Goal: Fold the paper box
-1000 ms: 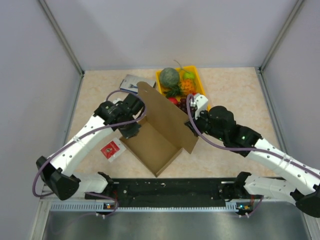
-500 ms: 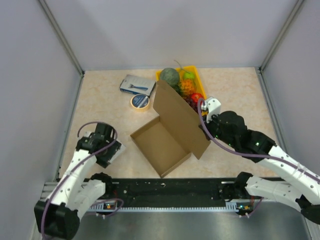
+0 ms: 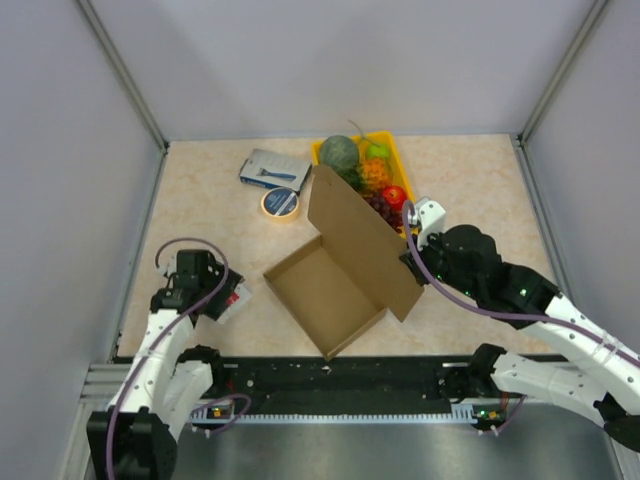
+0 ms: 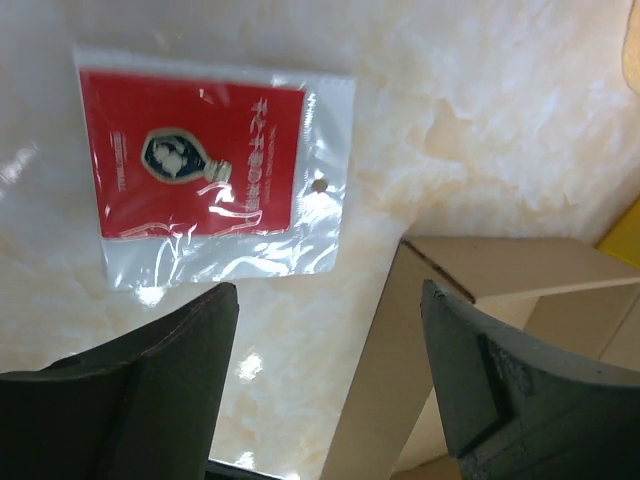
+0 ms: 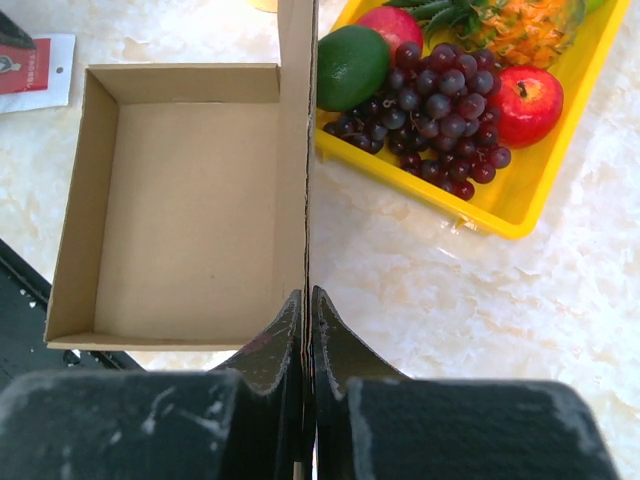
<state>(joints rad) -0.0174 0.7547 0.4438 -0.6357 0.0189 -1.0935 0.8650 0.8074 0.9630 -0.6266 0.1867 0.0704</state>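
The paper box [image 3: 322, 292] is a brown cardboard tray with raised walls in the middle of the table. Its lid panel [image 3: 358, 238] stands upright along the tray's right side. My right gripper [image 3: 409, 262] is shut on the lid's near edge; in the right wrist view the fingertips [image 5: 306, 312] pinch the thin cardboard edge, with the open tray [image 5: 185, 200] to its left. My left gripper [image 3: 214, 294] hangs low at the near left, apart from the box. It is open and empty [image 4: 325, 375] over bare table, with the box's corner [image 4: 470, 275] just ahead.
A red sachet in clear plastic [image 3: 236, 299] [image 4: 205, 165] lies by my left gripper. A yellow fruit tray [image 3: 398, 160] [image 5: 525, 205] stands right behind the lid. A blue-grey packet [image 3: 274, 168] and a tape roll [image 3: 281, 203] lie at the back left.
My left arm has let go of the box and drawn back to the near left, its jaws now open. The right gripper has shifted slightly right with the lid in it.
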